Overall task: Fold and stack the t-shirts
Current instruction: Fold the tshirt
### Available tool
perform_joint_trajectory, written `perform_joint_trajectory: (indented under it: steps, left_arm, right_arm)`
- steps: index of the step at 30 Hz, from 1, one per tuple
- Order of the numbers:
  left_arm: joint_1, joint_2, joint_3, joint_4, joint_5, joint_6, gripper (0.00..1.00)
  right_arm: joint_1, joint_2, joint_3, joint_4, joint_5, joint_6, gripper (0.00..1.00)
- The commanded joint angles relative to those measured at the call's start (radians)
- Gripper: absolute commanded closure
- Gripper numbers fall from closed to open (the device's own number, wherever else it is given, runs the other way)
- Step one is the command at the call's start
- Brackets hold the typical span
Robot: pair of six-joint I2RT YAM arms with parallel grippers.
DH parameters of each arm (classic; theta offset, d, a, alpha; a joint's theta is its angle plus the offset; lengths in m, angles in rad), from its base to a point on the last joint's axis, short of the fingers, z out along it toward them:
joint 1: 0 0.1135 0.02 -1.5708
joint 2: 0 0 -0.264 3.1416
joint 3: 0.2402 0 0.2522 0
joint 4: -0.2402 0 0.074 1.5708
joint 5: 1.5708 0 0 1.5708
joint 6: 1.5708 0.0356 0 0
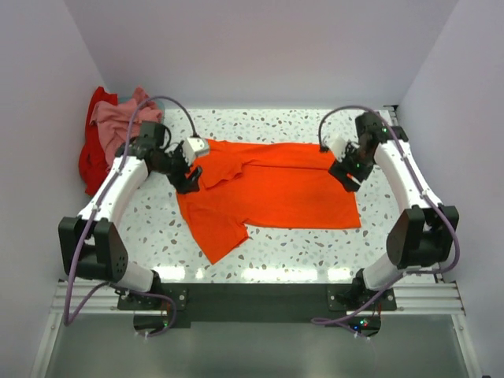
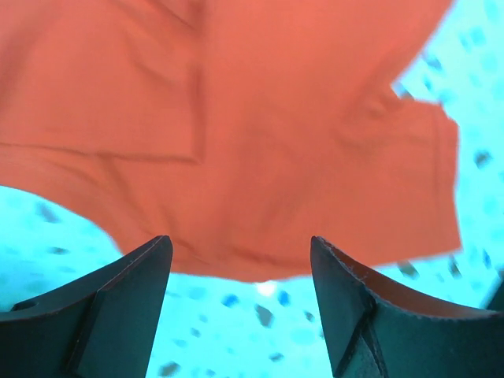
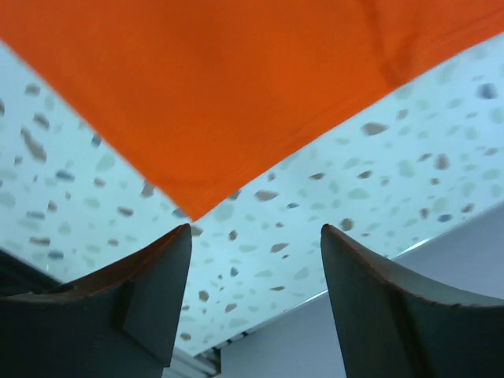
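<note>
We have the orange t-shirt (image 1: 276, 189) lying partly folded on the speckled table (image 1: 260, 122), stretched between our two grippers. Its upper layer is turned over along the far edge. One sleeve sticks out toward the near edge on the left gripper's side. The left gripper (image 1: 187, 177) sits at the shirt's left edge, jaws apart with nothing between them. In its wrist view the cloth's edge lies just ahead of the fingertips, with bare table in the gap. The right gripper (image 1: 349, 179) is at the shirt's right edge, jaws likewise spread and empty, and a corner of the cloth points at the gap just ahead of its fingers. The pink t-shirt (image 1: 118, 116) and the red t-shirt (image 1: 93, 157) lie heaped together beyond and to the outer side of the left gripper, well apart from the right one
</note>
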Motion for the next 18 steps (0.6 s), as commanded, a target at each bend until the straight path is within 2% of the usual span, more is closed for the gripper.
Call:
perform_joint_trajectory:
  steps: [1,3,7,18]
  left_arm:
    - [-0.027,-0.076,-0.158,-0.117,0.006,0.158,0.25]
    - [-0.039,-0.116,-0.230,-0.120,-0.017,0.172,0.25]
    - [-0.061,-0.177,-0.304,-0.110,-0.030,0.175,0.25]
    - [-0.130,-0.143,-0.372,-0.026,-0.073,0.128,0.27]
  right_arm:
    - [-0.008,-0.053,-0.228,-0.029,-0.008,-0.111,0.35]
    - [-0.013,-0.125,-0.363,0.018,0.034,-0.146,0.44]
    - [-0.016,-0.193,-0.517,0.097,0.077,-0.189,0.48]
    - [-0.011,-0.101,-0.574,0.223,0.078,-0.192,0.53]
